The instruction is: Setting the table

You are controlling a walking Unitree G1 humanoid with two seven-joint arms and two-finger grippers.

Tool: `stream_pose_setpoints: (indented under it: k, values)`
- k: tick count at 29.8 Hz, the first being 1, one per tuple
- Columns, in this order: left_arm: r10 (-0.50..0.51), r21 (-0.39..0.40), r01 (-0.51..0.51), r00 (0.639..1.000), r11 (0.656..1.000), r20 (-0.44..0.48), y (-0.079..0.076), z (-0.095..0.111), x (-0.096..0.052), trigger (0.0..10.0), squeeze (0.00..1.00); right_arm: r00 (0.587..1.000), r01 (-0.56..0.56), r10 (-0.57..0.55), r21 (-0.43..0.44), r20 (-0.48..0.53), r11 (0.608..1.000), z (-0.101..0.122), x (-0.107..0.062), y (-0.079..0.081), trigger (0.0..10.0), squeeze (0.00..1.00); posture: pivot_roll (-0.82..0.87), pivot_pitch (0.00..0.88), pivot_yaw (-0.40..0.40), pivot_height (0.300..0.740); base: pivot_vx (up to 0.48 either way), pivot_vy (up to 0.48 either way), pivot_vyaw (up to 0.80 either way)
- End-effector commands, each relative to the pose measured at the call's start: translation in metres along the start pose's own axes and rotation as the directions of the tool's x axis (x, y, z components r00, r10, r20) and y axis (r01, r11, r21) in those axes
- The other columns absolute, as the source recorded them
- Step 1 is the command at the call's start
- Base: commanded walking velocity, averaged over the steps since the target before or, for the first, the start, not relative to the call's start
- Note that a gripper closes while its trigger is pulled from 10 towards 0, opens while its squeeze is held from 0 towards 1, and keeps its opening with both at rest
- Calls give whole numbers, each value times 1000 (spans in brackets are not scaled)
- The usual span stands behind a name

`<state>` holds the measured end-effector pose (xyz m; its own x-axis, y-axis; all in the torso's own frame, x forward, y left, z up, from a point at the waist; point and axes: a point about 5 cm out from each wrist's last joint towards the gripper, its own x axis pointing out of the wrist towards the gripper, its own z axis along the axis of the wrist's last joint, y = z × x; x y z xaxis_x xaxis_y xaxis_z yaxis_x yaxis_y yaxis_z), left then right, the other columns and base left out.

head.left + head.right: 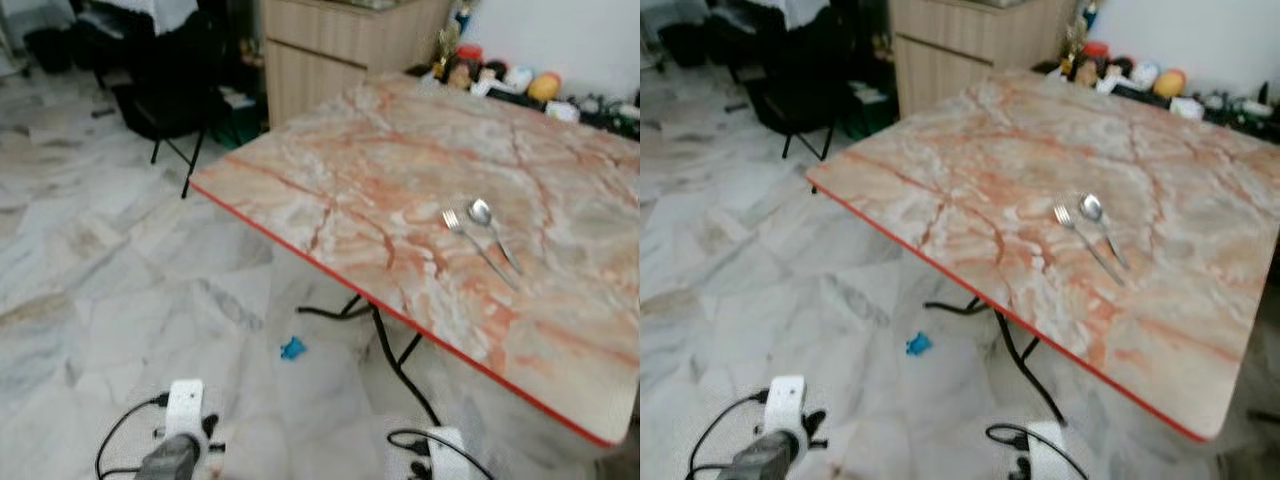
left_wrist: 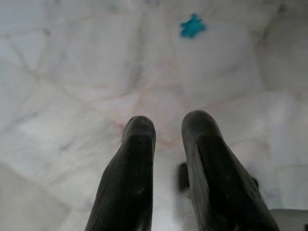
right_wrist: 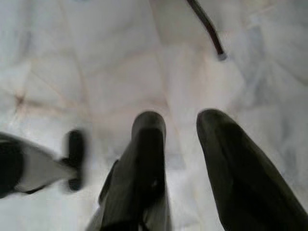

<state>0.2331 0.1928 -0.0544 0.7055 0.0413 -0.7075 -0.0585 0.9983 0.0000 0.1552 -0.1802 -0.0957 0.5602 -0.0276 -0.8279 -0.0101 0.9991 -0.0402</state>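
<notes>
Table: We saw a marble-patterned table (image 1: 400, 190) with a red edge, standing on thin black legs over a pale tiled floor (image 1: 90, 260).
Cutlery laid: A fork (image 1: 470, 242) and a spoon (image 1: 492, 232) lay side by side, touching or nearly so, toward the right part of the tabletop, well in from the red edge.
Still missing: We found no plate, cup or napkin on the table, so we judged the setting barely begun, with one pair of cutlery placed and the rest left to fetch.
Left gripper: The left gripper (image 2: 166, 126) hung low over the floor, its two black fingers (image 2: 130, 168) slightly parted and holding nothing.
Right gripper: The right gripper (image 3: 182, 120) also pointed down at the floor, fingers apart and empty, near a black table leg (image 3: 207, 29).
Floor: A small blue turtle-shaped toy lay on the tiles beneath the table's near edge.
Background: A wooden cabinet (image 1: 330, 50) and a row of small colourful objects (image 1: 500, 78) stood behind the far side of the table; a dark chair (image 1: 170, 90) stood to the left.
</notes>
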Motion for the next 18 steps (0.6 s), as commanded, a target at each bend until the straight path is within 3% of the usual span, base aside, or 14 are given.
stream_pose_setpoints:
  k: [1, 18]
  values:
    - [19, -4, -19, 1000, 1000, -10, 7, -1, -1, 10000, 0, 1000, -9, 9, 9, 10, 1000, 5, 2, 5, 10000, 0, 136, 0, -20, 740, 0, 289, 0]
    - [10, 41, -10, 1000, 999, -9, 7, 2, 0, 10000, 0, 1000, -7, 7, 12, 8, 1000, 5, 2, 4, 10000, 0, 135, 0, -21, 740, 0, 0, -747]
